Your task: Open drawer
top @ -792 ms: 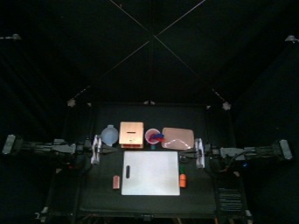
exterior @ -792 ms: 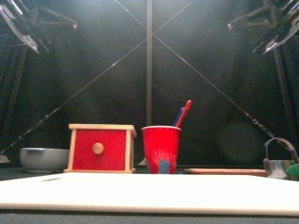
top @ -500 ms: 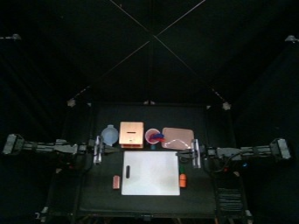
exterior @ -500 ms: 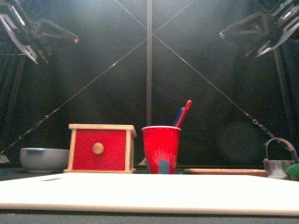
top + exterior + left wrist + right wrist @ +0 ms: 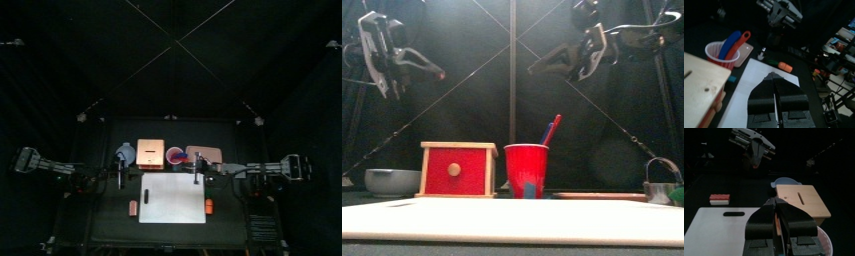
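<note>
Both arms have swung inward from the table's sides since the earlier frames and now hang high over the middle, neither touching anything. Nearest the front edge lies the white cutting board (image 5: 174, 197), bare on top, with a red-and-white striped block by its left side and an orange toy carrot by its right.

Behind it stands the drawer (image 5: 458, 169) — a small tan wooden box with a red front panel and one round wooden knob at its centre — just left of the red cup (image 5: 527, 170), which holds a red and a blue utensil. A grey bowl (image 5: 393, 181) sits at its other side; a flat pinkish board (image 5: 205, 154) lies beyond the cup.

The box looks rigid and light, so a pull on the knob may well drag the whole thing forward instead of sliding the tray. My guess is one gripper should pinch the knob while the other steadies the top or back. The knob is small and smooth; the pinch wants to be square.

Above, the left gripper (image 5: 777, 80) has its jaws pressed together on nothing, and the right gripper (image 5: 777, 204) likewise shows its jaws meeting, empty.
</note>
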Robot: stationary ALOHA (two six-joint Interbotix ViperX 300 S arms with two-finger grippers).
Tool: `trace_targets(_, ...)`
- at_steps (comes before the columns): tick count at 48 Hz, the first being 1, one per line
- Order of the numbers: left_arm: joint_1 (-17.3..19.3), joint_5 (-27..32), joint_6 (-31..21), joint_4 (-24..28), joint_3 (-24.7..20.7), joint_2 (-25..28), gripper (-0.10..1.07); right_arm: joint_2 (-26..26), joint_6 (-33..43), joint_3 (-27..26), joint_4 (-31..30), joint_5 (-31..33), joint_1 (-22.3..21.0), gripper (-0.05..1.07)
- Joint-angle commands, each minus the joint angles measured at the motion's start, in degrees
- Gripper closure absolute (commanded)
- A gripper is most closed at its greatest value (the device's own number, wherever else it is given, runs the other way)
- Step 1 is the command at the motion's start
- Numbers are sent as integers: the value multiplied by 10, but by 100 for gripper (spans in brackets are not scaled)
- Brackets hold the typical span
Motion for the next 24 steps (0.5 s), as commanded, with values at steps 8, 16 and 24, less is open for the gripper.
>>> trace_targets(8,-18,-14,-33,-46,0,44,92,113,-1,-112,0,-18,-15,99)
trace_targets(16,-19,-27,-74,-62,10,71,92,188,-1,-177,2,-18,-29,99)
trace_targets(24,-19,-60,-116,-71,12,115,92,241,-1,-217,3,-18,-50,99)
